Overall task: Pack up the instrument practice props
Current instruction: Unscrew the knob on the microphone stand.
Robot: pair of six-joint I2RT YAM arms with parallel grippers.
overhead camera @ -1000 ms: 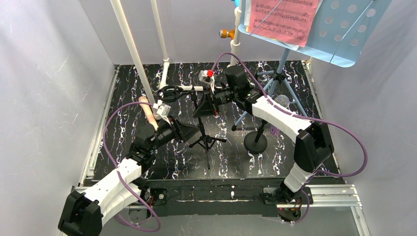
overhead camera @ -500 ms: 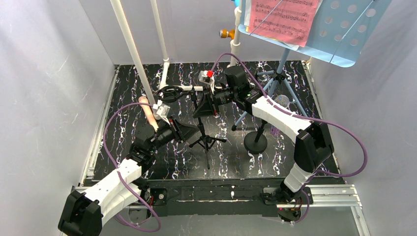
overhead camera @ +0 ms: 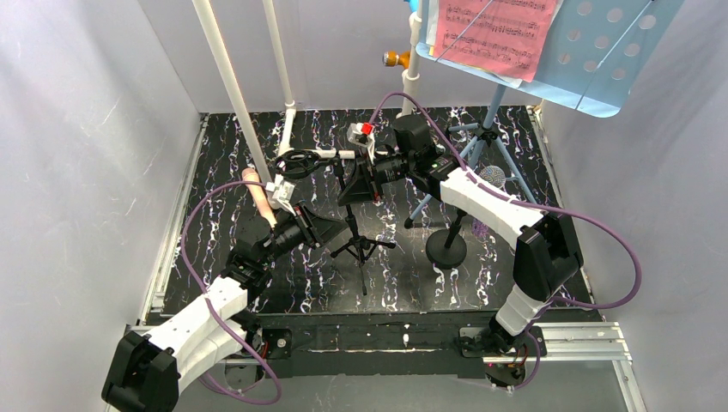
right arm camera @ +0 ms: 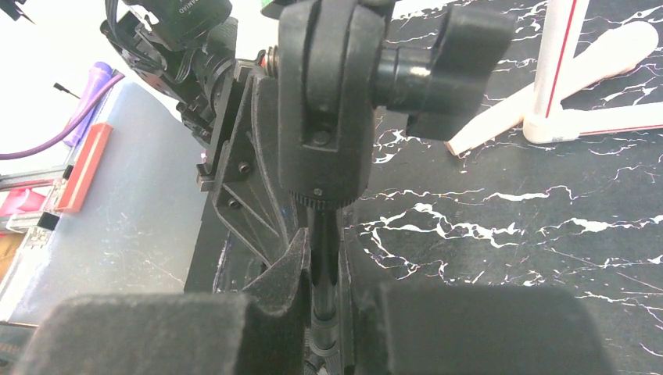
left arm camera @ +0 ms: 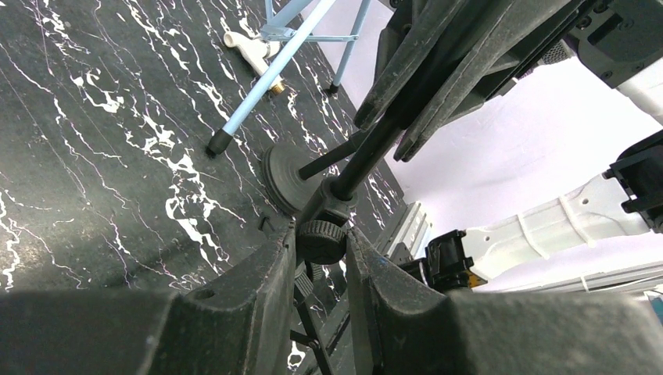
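Top external view showed two arms reaching over a black marbled table (overhead camera: 215, 172). At the left, one pink microphone (overhead camera: 256, 196) lay on the table beside a white pipe frame (overhead camera: 227, 77). Just right of it, the left hand (overhead camera: 337, 230) met the lower part of a black tripod stand (overhead camera: 362, 249) standing near the table's middle. Left wrist view showed that hand's two fingers (left arm camera: 258, 281) closed snugly on a ridged knob (left arm camera: 322, 241) on the stand's pole. The right hand (overhead camera: 357, 184) held the same stand higher up. Right wrist view showed its fingers (right arm camera: 285, 273) pinched narrowly around the thin pole (right arm camera: 323, 266) just below the clamp head (right arm camera: 328, 101).

Further right stood a second black stand with a round base (overhead camera: 446, 249), upright and apart from both hands. One purple microphone (overhead camera: 491, 177) with a grey mesh head sat by it. At the far right, one light-blue music rack (overhead camera: 601, 51) stood raised on its own pale legs, carrying one pink page (overhead camera: 494, 30) with a white page (overhead camera: 432, 26) behind it.
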